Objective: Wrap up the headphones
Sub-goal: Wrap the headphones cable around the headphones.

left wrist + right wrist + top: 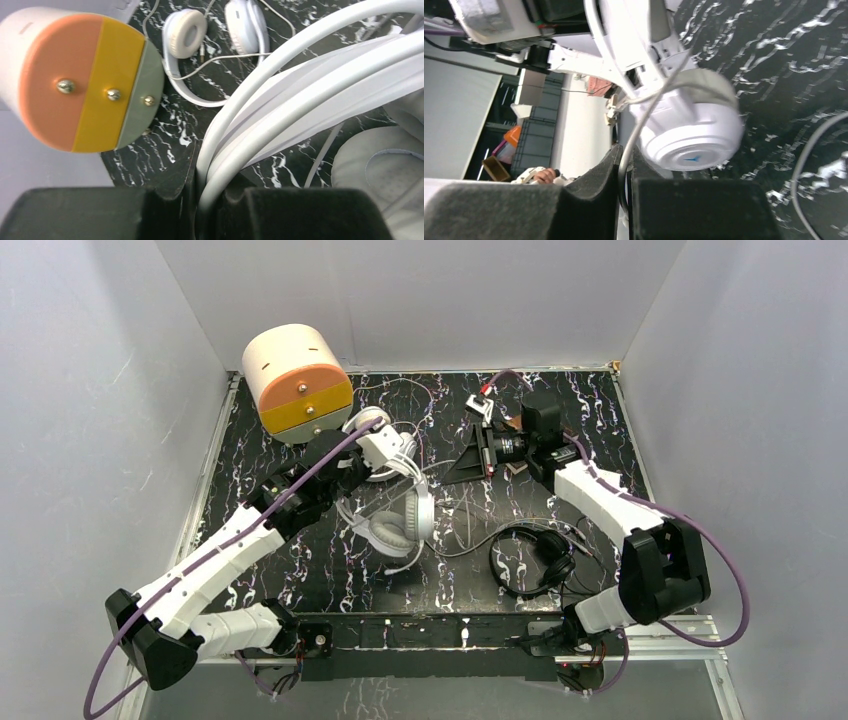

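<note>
Three headphones: big white pair [392,533], slim white pair [185,35], black pair [535,560]. Clamping headband [300,75] tight in left gripper [207,197], pinching white cord [644,120] in near-shut right gripper [624,185].

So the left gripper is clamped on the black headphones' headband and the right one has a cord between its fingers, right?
No: the left wrist view shows the left gripper clamped on the headband of the big white headphones; the black headphones lie on the table. The right gripper does have a cord between its fingers.
</note>
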{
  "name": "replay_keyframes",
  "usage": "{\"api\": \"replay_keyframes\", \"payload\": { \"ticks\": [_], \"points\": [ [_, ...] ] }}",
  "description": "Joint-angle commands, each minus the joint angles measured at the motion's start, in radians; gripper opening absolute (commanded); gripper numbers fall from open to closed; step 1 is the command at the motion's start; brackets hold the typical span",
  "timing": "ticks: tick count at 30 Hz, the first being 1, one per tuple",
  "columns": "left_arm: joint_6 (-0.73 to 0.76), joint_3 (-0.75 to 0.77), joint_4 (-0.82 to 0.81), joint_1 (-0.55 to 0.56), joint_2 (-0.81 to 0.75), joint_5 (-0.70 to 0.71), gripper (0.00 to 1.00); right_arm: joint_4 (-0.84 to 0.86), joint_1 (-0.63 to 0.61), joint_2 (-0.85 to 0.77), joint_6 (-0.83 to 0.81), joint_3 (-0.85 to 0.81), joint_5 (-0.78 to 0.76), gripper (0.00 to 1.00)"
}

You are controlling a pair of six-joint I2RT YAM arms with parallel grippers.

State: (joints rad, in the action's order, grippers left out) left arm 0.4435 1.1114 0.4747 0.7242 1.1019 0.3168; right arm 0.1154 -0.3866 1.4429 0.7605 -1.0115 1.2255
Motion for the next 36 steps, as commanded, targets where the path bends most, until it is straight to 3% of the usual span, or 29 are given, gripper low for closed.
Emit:
{"api": "replay_keyframes", "payload": {
  "ticks": [1,5,9,14,17,24,30,34,36],
  "points": [
    [0.007,0.02,-0.145,0.002,-0.021,0.112,0.0,0.243,-0.088,-0.074,0.252,-0.049,-0.025,0.16],
    [-0.046,0.016,-0.195,0.005,-0.008,0.119,0.0,0.294,-0.158,-0.102,0.345,-0.053,-0.154,0.17],
    [-0.157,0.042,-0.241,0.005,-0.003,0.221,0.0,0.278,-0.224,-0.16,0.338,-0.018,-0.308,0.23],
    [-0.389,0.111,-0.207,0.005,0.019,0.256,0.0,0.213,-0.291,-0.223,0.206,0.011,-0.537,0.24],
    [-0.524,0.144,-0.172,0.006,0.025,0.274,0.0,0.192,-0.327,-0.234,0.129,0.001,-0.599,0.27],
    [-0.719,0.197,-0.135,0.006,-0.009,0.244,0.0,0.135,-0.398,-0.237,-0.005,-0.008,-0.657,0.4],
    [-0.758,0.223,-0.142,0.005,-0.05,0.211,0.0,0.055,-0.481,-0.217,-0.136,-0.037,-0.752,0.52],
    [-0.781,0.274,-0.096,0.005,-0.057,0.224,0.0,0.02,-0.53,-0.251,-0.215,-0.024,-0.841,0.68],
    [-0.802,0.29,-0.08,0.006,-0.066,0.231,0.0,0.0,-0.543,-0.264,-0.251,-0.016,-0.876,0.72]
  ]
}}
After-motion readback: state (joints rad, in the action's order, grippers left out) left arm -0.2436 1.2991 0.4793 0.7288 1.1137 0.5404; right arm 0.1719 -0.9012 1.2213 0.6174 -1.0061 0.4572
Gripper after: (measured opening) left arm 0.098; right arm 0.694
